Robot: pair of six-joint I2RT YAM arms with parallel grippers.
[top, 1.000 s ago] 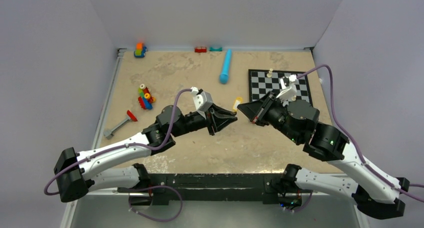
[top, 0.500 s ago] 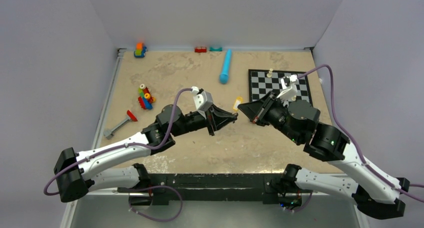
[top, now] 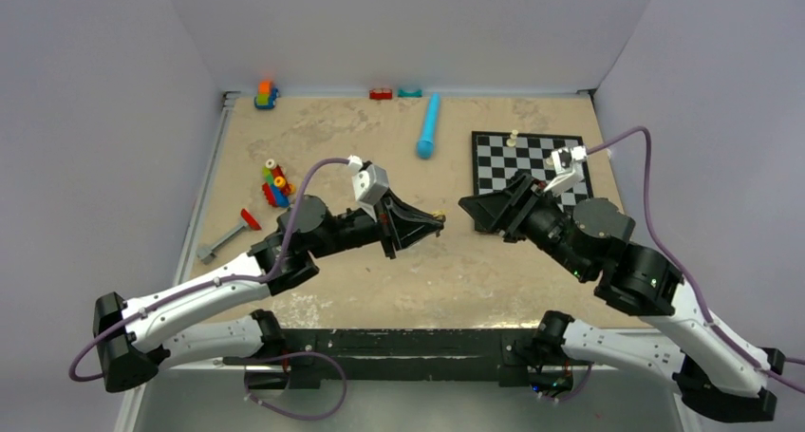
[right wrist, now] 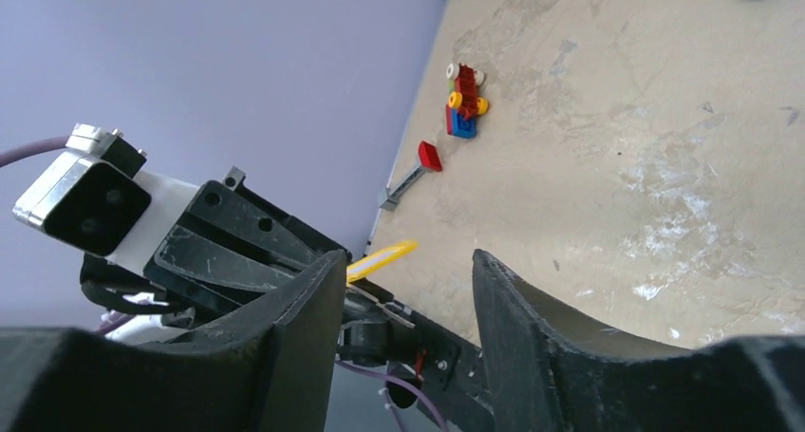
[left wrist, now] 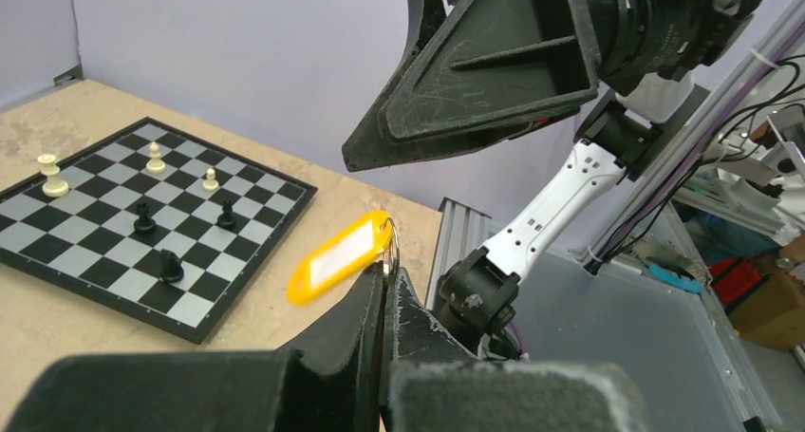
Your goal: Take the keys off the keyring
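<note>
Above table (top: pixel 456 271): left hand (left wrist: pixel 387 269) clamped on keyring (left wrist: pixel 391 246), keys hidden; right hand (right wrist: pixel 408 261) parted, empty.

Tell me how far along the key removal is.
Done: nothing visibly; no freed key shows. In hand: the left gripper is shut on the keyring, yellow tag sticking out. The right gripper is open, apart from it. Left: removing the keys, too small to see here.

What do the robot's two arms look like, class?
The left arm and right arm have white lower links, black joints and wrists. The left pincer and right pincer are black, scuffed wedges. A purple cable loops to each wrist.
</note>
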